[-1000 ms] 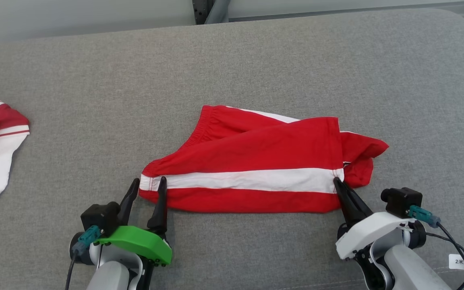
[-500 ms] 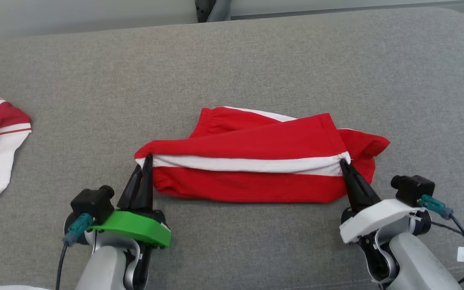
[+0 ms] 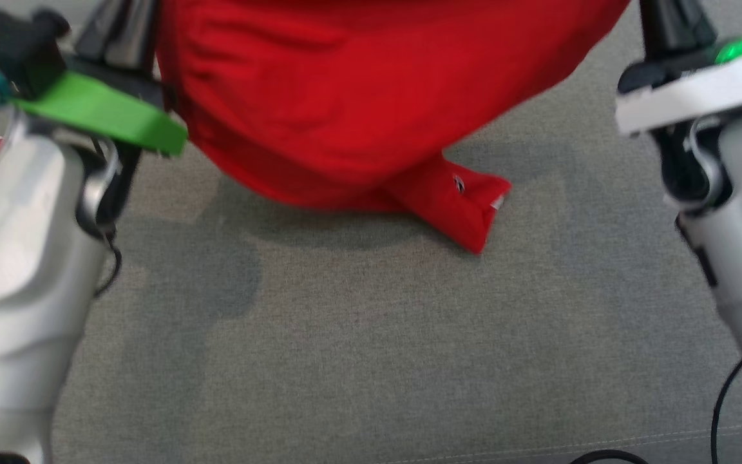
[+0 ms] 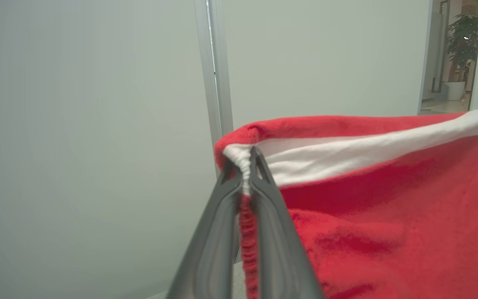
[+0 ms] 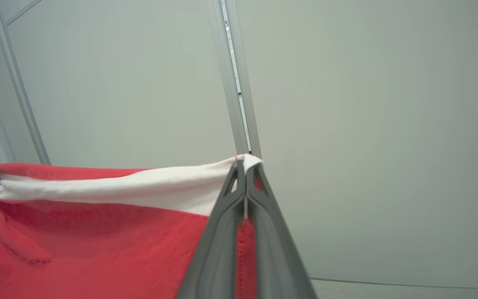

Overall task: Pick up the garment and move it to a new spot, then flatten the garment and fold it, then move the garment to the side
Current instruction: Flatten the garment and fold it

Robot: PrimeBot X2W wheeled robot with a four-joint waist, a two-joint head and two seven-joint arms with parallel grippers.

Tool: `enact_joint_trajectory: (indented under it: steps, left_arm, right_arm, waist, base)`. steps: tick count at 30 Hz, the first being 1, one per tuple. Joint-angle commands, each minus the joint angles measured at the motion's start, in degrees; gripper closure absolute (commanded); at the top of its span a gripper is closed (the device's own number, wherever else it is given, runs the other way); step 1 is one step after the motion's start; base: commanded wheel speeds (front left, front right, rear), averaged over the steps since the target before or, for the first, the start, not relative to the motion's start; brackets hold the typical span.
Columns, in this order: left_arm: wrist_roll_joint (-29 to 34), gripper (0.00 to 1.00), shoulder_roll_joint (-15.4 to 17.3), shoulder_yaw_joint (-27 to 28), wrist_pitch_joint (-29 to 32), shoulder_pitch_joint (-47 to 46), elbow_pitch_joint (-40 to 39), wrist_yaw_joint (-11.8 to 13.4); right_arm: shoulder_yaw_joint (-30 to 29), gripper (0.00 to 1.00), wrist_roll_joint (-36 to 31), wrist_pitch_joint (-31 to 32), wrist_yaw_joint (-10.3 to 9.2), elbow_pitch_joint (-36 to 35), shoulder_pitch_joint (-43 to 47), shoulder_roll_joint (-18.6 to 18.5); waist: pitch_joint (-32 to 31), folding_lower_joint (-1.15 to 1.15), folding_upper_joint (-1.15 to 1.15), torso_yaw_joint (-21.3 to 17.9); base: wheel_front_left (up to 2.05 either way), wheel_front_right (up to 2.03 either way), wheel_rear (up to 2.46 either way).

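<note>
The red garment (image 3: 345, 96) hangs stretched between both tools, its lowest corner resting on the grey worktop (image 3: 377, 335). The left tool (image 4: 245, 160) pinches one white-striped corner, and the right tool (image 5: 245, 166) pinches the other.

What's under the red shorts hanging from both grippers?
The grey cushion, with their shadow on it; one trailing leg end of the red shorts appears to rest there. The cushion farther back is hidden by the hanging cloth.
</note>
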Motion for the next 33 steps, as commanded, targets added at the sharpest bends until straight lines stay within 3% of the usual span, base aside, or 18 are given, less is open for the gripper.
enact_joint_trajectory:
  steps: [1, 8, 15, 20, 24, 33]
  left_arm:
    - [-0.8, 1.00, 1.6, -1.6, 1.1, -8.1, 2.2, 0.1]
    - [0.1, 1.00, 2.0, -7.0, -0.2, -34.1, 11.2, 0.1]
    - [-3.4, 1.00, 0.0, -8.3, -2.0, -41.5, 15.5, 0.1]
    - [-8.1, 1.00, 0.6, -9.9, -2.0, -32.7, 15.0, 0.1]
    - [-14.8, 1.00, -0.9, -9.7, -2.1, -19.5, 15.2, 0.1]
    - [-25.4, 1.00, -3.0, -13.8, -1.7, 9.2, 15.0, 0.1]
  right_arm:
    - [1.0, 1.00, 0.0, -0.2, -0.04, 2.5, -6.9, -1.7]
    - [1.0, 1.00, -4.6, -0.1, -0.07, 14.7, -33.5, -4.9]
    - [-4.5, 1.00, -9.8, -0.1, -0.07, 15.3, -42.5, -2.7]
    - [-1.4, 1.00, -8.7, -0.1, -0.07, 13.6, -34.7, -1.6]
    - [1.0, 1.00, -5.0, -0.1, -0.07, 11.4, -23.1, -2.4]
    - [5.7, 1.00, 0.2, -0.1, -0.07, 9.4, 3.8, -4.9]
  waist:
    - [6.9, 0.00, 0.00, -0.1]
    - [16.5, 0.00, 0.00, -0.7]
    - [20.2, 0.00, 0.00, -2.0]
    - [21.2, 0.00, 0.00, -3.6]
    - [20.3, 0.00, 0.00, -4.1]
    - [12.2, 0.00, 0.00, -4.1]
  base:
    - [0.00, 0.00, 0.00]
    - [0.00, 0.00, 0.00]
    - [0.00, 0.00, 0.00]
    - [0.00, 0.00, 0.00]
    - [0.00, 0.00, 0.00]
    - [0.00, 0.00, 0.00]
